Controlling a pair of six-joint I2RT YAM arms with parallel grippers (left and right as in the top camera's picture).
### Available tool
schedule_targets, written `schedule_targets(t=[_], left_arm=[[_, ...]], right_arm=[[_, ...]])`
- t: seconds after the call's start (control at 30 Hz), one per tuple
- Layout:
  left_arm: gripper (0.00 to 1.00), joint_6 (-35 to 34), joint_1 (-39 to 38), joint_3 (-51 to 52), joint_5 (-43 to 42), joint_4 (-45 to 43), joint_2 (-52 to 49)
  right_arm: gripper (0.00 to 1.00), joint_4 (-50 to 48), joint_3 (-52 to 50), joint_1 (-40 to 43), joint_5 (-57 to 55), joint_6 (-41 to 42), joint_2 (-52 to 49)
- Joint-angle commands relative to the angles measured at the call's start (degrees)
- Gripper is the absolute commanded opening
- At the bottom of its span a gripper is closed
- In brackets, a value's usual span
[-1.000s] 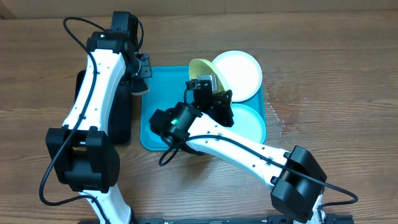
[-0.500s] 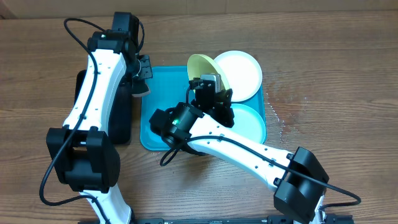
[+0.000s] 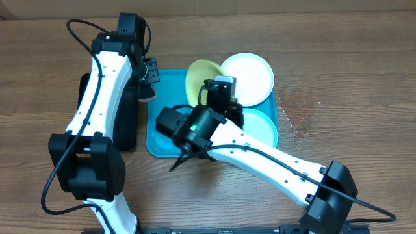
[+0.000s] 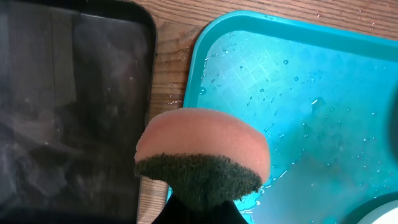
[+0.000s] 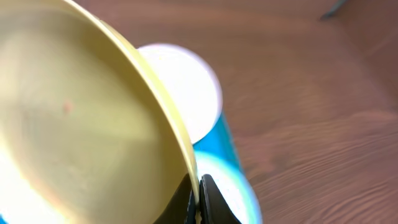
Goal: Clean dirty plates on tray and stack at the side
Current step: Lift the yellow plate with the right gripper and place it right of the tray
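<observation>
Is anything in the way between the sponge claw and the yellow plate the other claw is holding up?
Nothing visible is. The left claw holds the sponge by the tray's left rim, and the right claw grips the yellow-green plate tilted up on its edge. Only bare, wet tray floor lies between them.

Colour rundown: the yellow-green plate is a pale, creamy lime with one tiny red-orange speck, upper left in the right wrist view. The white plate is plain white, the blue-mint plate a washed-out aqua. The tray is bright teal, speckled with clear droplets. The sponge — salmon-orange on top, dark green scrub underneath. The black tray is glossy black, the table brown woodgrain, my arms white with black joints.
</observation>
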State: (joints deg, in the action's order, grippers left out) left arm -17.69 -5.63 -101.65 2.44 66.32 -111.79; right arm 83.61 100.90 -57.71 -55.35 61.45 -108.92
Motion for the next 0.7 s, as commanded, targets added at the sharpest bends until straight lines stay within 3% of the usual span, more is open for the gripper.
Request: schedule_targets(t=[0.0,0.27,0.43,0.67], left_arm=[[0.04,-0.8,-0.4,-0.4,0.5,0.6,-0.6],[0.04,-0.8,-0.4,-0.4,0.5,2.5,-0.6],[0.04,-0.8,-0.4,-0.4,0.5,2.5,-0.6],[0.04,-0.8,-0.4,-0.4,-1.2,2.8,-0.6]], right_arm=[[0.04,-4.0,1.6,2.3,14.4,-12.3,1.4],[0.04,-12.4,1.6,15.1,38.4,-27.3,1.4],[0.04,-15.6,1.6,29.9,58.4,-35.6,2.3],[0.04,-11.4,1.4,52.3,63.2,-39.4,2.6]])
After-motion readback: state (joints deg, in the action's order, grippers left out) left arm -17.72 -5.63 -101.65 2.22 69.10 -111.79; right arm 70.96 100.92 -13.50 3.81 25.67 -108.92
